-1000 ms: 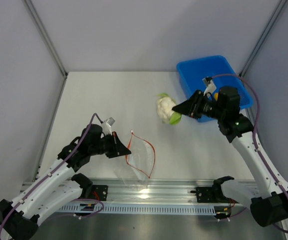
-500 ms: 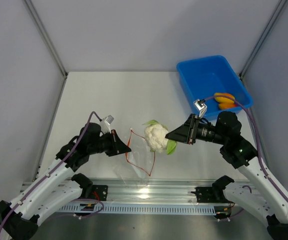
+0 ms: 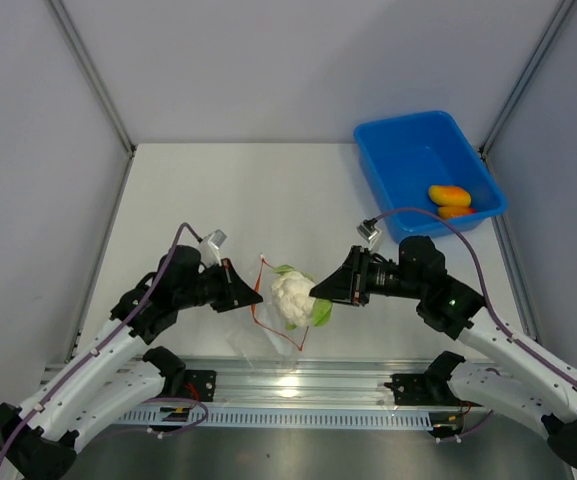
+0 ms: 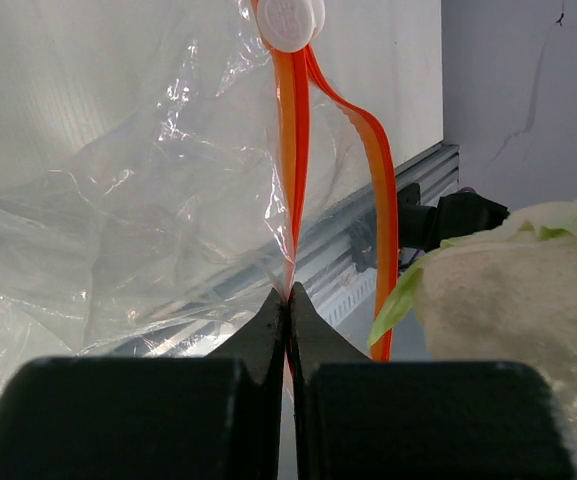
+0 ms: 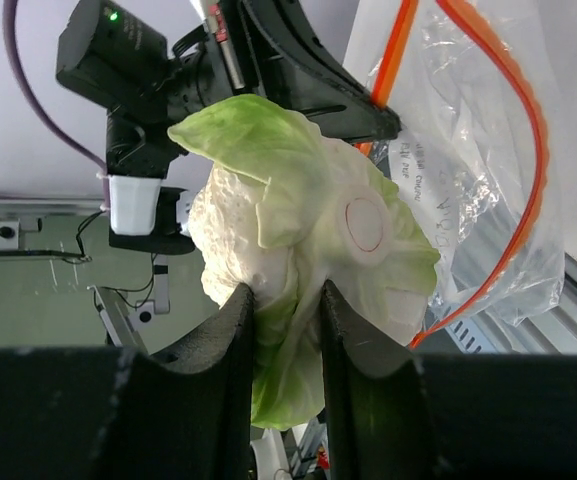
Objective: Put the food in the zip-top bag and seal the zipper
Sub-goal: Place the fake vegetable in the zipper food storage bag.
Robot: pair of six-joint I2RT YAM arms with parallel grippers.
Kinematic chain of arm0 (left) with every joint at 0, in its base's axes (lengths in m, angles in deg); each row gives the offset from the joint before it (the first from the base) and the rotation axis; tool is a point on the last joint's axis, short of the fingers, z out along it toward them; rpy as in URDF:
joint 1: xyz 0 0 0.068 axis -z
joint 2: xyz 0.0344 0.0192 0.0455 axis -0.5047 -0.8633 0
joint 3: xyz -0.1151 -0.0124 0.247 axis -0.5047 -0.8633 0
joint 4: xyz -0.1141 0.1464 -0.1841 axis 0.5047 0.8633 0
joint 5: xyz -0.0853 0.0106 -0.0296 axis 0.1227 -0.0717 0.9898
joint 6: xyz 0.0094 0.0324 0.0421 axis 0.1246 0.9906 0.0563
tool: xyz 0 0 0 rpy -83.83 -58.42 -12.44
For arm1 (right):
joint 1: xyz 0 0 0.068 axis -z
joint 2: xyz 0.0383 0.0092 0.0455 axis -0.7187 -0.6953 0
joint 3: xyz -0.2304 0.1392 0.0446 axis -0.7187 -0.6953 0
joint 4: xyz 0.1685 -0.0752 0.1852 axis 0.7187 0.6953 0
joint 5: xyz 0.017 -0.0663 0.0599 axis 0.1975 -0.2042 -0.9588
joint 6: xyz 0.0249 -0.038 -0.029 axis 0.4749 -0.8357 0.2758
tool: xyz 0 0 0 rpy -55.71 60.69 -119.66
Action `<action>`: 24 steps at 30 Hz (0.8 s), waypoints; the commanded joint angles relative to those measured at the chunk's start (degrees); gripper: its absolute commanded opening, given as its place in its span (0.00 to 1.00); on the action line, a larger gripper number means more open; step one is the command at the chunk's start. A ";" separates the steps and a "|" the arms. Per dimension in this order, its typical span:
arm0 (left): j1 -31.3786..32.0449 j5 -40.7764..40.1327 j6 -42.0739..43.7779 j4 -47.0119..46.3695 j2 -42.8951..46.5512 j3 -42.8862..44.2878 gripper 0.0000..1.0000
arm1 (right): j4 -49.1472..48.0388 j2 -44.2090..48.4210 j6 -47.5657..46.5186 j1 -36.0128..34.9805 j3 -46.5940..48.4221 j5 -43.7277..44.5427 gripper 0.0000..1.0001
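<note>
The clear zip-top bag [image 3: 273, 335] hangs near the table's front edge with its mouth open. Its orange-red zipper [image 3: 306, 318] loops round the mouth. My left gripper [image 3: 256, 297] is shut on the zipper's near strip [image 4: 288, 190] and holds the mouth up. My right gripper [image 3: 315, 293] is shut on the white-and-green cauliflower [image 3: 294, 298] and holds it at the bag's mouth. The cauliflower [image 5: 303, 265] fills the right wrist view, with the bag [image 5: 468, 170] behind it. It also shows in the left wrist view [image 4: 513, 310]. A yellow-orange piece [image 3: 449, 195] and a red-orange piece [image 3: 455, 211] lie in the bin.
A blue plastic bin [image 3: 413, 150] stands at the back right of the table. A metal rail [image 3: 298, 385] runs along the near edge below the bag. Grey walls close the table on three sides.
My right gripper has carried the cauliflower from beside the blue bin leftward and nearer, down to the bag's open mouth. My left gripper has held the zipper nearly still.
</note>
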State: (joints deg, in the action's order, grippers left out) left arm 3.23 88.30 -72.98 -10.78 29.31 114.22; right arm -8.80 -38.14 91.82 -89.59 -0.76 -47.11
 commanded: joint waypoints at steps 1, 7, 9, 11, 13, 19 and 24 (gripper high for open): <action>0.30 0.41 -0.60 -2.46 1.01 2.18 0.01 | -5.37 -1.25 2.25 -0.83 -0.62 1.95 0.00; 0.30 1.11 -0.07 -3.52 1.71 1.83 0.01 | -5.90 -3.97 3.14 -1.89 -1.06 2.91 0.00; 0.30 1.47 0.19 -3.78 1.97 1.92 0.00 | -5.55 -4.41 3.22 -1.98 -0.97 3.00 0.00; 0.30 1.73 0.45 -3.96 2.32 1.92 0.00 | -5.29 -5.03 3.31 -1.98 -0.97 3.35 0.00; 0.30 1.99 0.63 -4.40 2.76 1.83 0.01 | -5.02 -5.91 3.31 -1.98 -0.97 3.61 0.00; 0.30 2.87 0.81 -5.89 3.73 1.13 0.01 | -5.55 -9.68 4.45 -2.50 -0.89 3.97 0.00; 0.30 4.10 0.72 -7.73 3.56 1.30 0.00 | -0.99 -14.43 0.95 -4.17 2.62 6.58 0.00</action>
State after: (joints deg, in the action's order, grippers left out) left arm 3.21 89.83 -72.81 -14.15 32.58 114.22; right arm -10.81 -50.62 94.66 -92.39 -1.77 -43.00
